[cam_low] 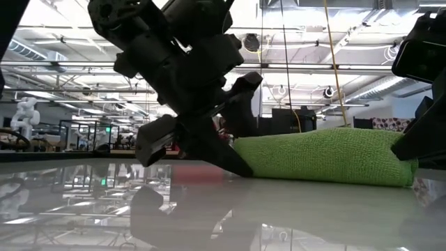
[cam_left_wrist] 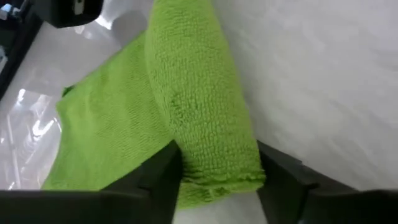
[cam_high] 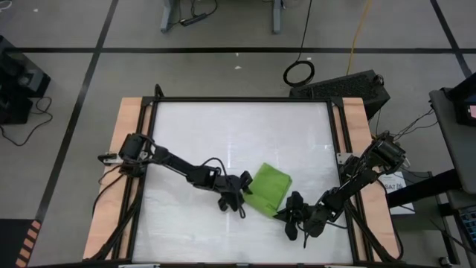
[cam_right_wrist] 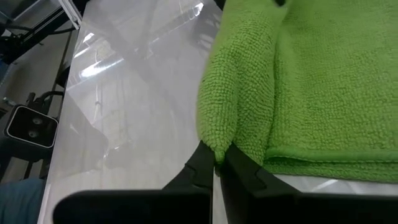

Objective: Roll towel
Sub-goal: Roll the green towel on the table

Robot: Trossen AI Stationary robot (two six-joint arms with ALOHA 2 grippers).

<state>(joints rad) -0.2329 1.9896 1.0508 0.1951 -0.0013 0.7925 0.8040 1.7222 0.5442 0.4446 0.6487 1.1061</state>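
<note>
The lime-green towel (cam_high: 269, 186) lies on the white table a little right of its middle, toward the near edge. One side of it is turned up into a thick roll (cam_left_wrist: 199, 106), and the rest lies flat (cam_right_wrist: 329, 74). My left gripper (cam_high: 239, 199) is at the towel's left end, with a finger on each side of the roll's end. My right gripper (cam_high: 288, 214) is at the towel's near right corner, shut on a fold. In the low view the towel (cam_low: 327, 157) shows as a low green bulge on the table. My left gripper has the end of the roll (cam_left_wrist: 217, 177) between its two fingers (cam_left_wrist: 163, 177), one on each flank. The fingers slant down from the table's left and lie along the roll, which rests on the table. My right gripper pinches a folded-over corner of the towel (cam_right_wrist: 216, 144) at its fingertips (cam_right_wrist: 200, 167). It slants down from the table's near right. The fold holds more than one layer. The towel lies slack on the table beyond it.
The glossy white table top (cam_high: 223, 134) has free room toward the far edge and the left. A black frame and wooden side rails (cam_high: 130, 149) bound it. Cables run along both arms.
</note>
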